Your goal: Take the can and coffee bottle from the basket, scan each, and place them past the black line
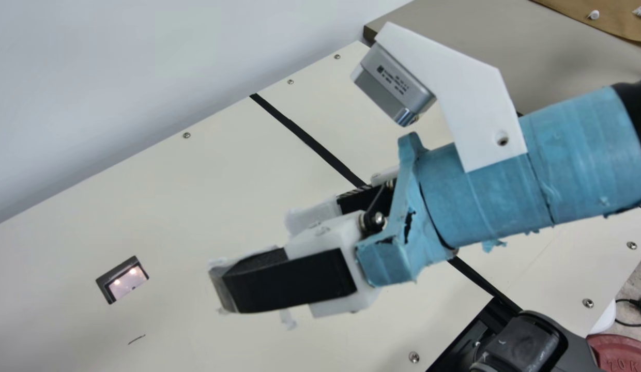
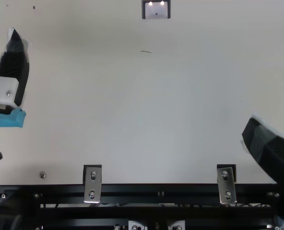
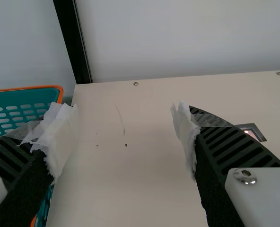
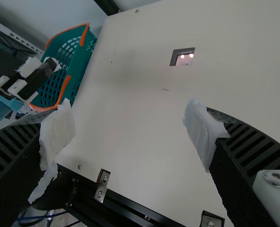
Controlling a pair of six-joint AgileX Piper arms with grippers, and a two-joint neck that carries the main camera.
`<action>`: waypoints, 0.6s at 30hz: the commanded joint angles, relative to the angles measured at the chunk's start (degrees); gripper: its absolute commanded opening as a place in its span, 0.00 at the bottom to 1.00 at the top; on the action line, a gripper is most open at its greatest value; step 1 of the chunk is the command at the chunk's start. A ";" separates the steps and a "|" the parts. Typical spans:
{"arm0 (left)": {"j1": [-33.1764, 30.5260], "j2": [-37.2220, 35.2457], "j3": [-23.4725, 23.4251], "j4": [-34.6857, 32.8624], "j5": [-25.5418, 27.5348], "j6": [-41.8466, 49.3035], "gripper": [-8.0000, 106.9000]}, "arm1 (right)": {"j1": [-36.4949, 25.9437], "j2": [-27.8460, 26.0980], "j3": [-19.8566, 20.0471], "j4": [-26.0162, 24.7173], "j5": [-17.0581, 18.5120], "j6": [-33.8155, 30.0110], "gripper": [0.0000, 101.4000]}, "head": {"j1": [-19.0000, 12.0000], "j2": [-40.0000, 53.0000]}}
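- In the main view, here's our right claw (image 1: 253, 250), up above the desk (image 1: 145, 206), its two fingers spread apart and nothing in their grip. Its wrist, in blue wrapping (image 1: 506, 181), crosses over the black line (image 1: 310, 137), and the claw points to the side where the scanner (image 1: 126, 284) sits glowing in the desk. Down on the floor, past the desk, we've got a red disc (image 1: 623, 351).
- Over to the top view: our left claw (image 2: 11, 72) is at the left edge, partly cut off, and our right claw is at the right edge, partly cut off too. The scanner shines between them, farther up the desk, and two metal brackets (image 2: 92, 184) line the near edge.
- Left wrist view now, and our left claw (image 3: 126, 137) is wide open, holding nothing, bare desk between its tips with their white tape (image 3: 63, 137). The basket (image 3: 17, 111), teal with an orange rim, stands right beside the desk, partly behind one finger; the scanner peeks out past the other.
- And in the right wrist view, our right claw (image 4: 129, 130) is wide open and empty. Across the desk we spot the left claw over the basket, its fingers parted.
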 commanded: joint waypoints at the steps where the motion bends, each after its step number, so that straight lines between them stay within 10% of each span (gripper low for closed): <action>1: 0.00 0.00 0.00 0.00 0.00 0.00 0.85 | 0.00 0.00 0.00 0.00 0.00 0.00 1.00 | 0.75 1.50; 18: 0.00 0.00 0.00 0.00 0.00 0.00 0.85 | 0.00 0.00 0.00 0.00 0.00 0.00 1.00 | 1.75 42.18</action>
